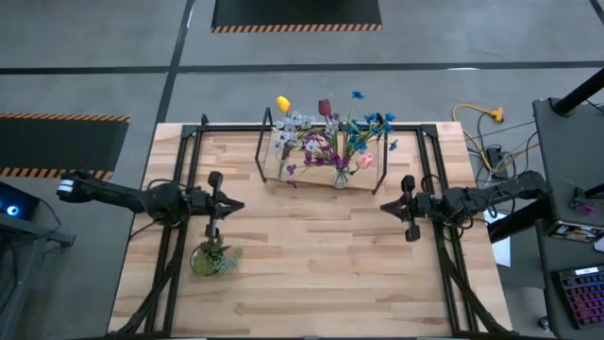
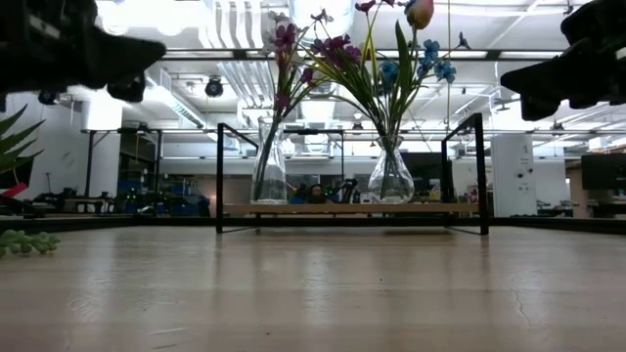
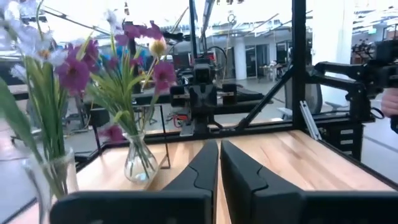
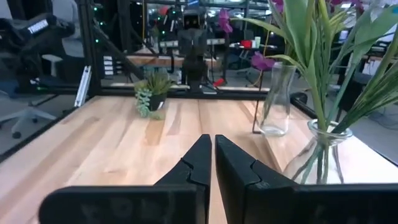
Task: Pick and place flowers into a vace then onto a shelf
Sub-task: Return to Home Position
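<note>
Bench (image 1: 311,274): light wood planks, with black rails running near to far down each side. The near part carries only a small potted plant (image 1: 213,257), upright on the left side, near the left rail.

Left end effector (image 3: 219,144): hangs above the bench on the left, just beyond the potted plant, pointing toward the bench centre. Its fingers (image 3: 199,167) are clenched together with only a thin seam between them, and nothing is grasped.

Right end effector (image 4: 212,139): sits opposite on the right side, at about the same depth, pointing back toward the left one. Its fingers (image 4: 193,165) are pressed together and empty. The two end effectors are well apart, with bare planks between them. In the low view both show as dark shapes in the upper corners, clear of the bench surface.

Shelf (image 2: 342,208): stands at the far middle of the bench, beyond both end effectors. It is a light board on black loop supports at each end.

Round glass vase (image 2: 390,181): upright on the shelf board, right of its middle, touched by neither end effector.

Tall glass vase (image 2: 269,168): upright on the same board, toward its left end, apart from the round one.

Flowers (image 2: 377,68): stems stand in both vases with green leaves fanning out. Heads in purple, blue, white, yellow, pink and dark red spread above the shelf.

Beyond the bench: grey floor and a hazard-striped floor mat (image 1: 295,14).
</note>
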{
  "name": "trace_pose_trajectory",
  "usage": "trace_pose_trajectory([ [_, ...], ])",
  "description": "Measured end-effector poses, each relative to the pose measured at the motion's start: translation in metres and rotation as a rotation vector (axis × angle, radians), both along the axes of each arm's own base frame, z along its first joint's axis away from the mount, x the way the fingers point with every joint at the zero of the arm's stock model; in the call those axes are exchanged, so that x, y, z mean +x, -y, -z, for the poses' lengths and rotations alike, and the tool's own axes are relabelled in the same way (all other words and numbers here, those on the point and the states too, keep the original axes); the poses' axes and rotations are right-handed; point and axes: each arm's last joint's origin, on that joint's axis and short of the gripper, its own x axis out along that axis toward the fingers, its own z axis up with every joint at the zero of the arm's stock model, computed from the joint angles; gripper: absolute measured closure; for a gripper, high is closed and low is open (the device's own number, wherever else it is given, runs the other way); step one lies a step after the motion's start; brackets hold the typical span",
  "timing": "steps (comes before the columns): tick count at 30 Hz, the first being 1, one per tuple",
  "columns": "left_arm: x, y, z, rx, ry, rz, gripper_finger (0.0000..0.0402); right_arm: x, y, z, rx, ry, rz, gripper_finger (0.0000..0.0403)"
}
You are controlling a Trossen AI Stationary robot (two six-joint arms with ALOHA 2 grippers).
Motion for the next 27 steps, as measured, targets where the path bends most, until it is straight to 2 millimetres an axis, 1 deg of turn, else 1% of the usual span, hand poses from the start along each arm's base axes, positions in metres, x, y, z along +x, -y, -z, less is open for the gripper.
trace_pose_trajectory([
  [1,-0.002,0.000,0.005,-0.001,-0.010,0.004,0.0401,0.000,0.000,0.000,0.001,0.004,-0.001,0.0390],
  [4,-0.004,0.000,0.008,-0.005,-0.066,0.022,0.0401,-0.001,0.000,-0.003,0.001,0.003,-0.016,0.0390],
  [9,-0.009,0.000,0.007,-0.011,-0.034,0.026,0.0401,-0.008,-0.001,-0.015,0.016,-0.027,-0.066,0.0390],
  [11,-0.010,0.000,0.008,-0.001,-0.041,0.025,0.0401,-0.010,-0.002,-0.013,0.032,-0.030,-0.094,0.0390],
  [13,-0.011,0.000,0.010,0.000,-0.057,0.025,0.0401,-0.012,-0.003,-0.006,0.036,-0.035,-0.105,0.0390],
  [16,-0.012,0.000,0.010,-0.023,-0.054,0.037,0.0402,-0.013,-0.003,-0.008,0.027,-0.008,-0.109,0.0390],
  [22,-0.014,0.003,0.008,-0.025,-0.036,0.157,0.0402,-0.013,-0.003,-0.008,0.020,-0.009,-0.105,0.0390],
  [27,-0.014,0.003,0.015,-0.049,-0.114,0.178,0.0402,-0.013,-0.003,-0.007,0.026,-0.018,-0.108,0.0390],
])
